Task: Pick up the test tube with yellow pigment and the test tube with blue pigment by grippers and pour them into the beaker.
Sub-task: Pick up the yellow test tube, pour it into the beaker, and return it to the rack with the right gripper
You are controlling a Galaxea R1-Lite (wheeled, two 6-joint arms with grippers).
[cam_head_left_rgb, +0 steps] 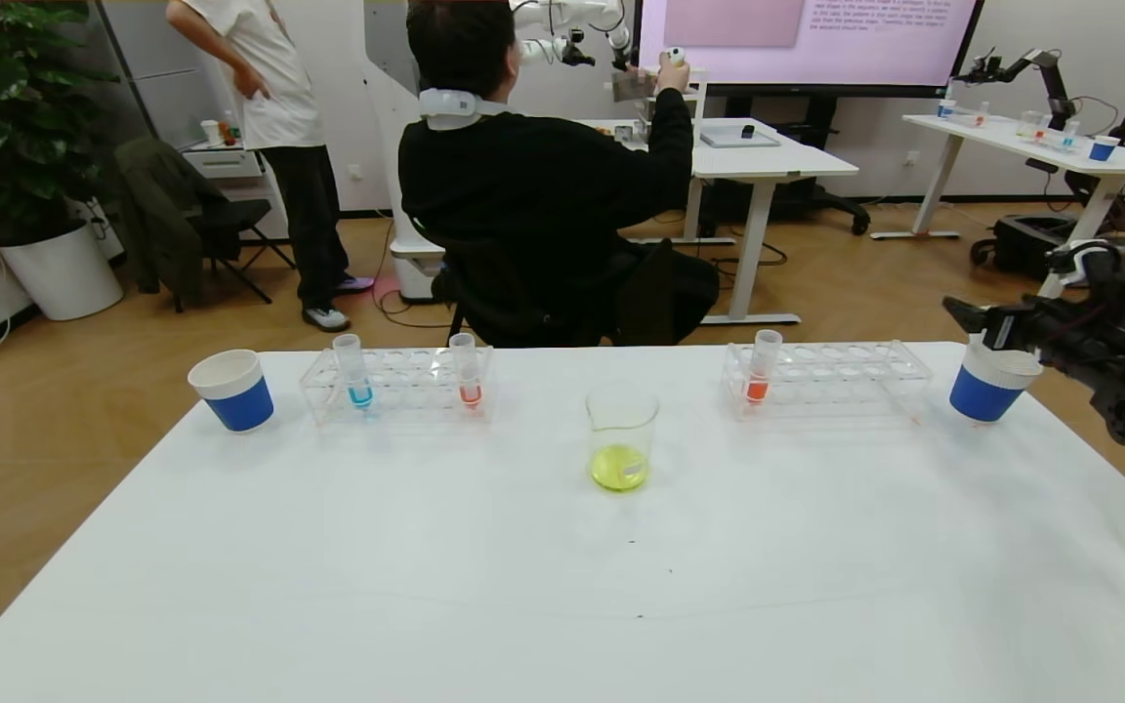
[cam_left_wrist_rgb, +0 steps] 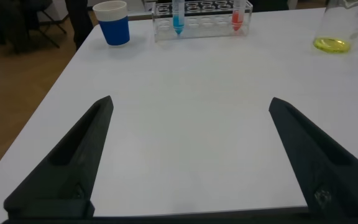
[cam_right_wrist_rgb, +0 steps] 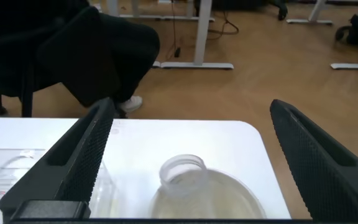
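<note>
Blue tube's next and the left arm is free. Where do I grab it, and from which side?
Grip the test tube with blue pigment on its bare upper part above the rack, coming from above and the front. It stands upright at the left end, so the left gripper, fingers open, probably clears the orange tube.

The right gripper [cam_head_left_rgb: 958,314] is partly cut off by the head view's edge beside the paper cup [cam_head_left_rgb: 987,384]. The text on the wall screen [cam_head_left_rgb: 807,39] behind that cup is too small to read
</note>
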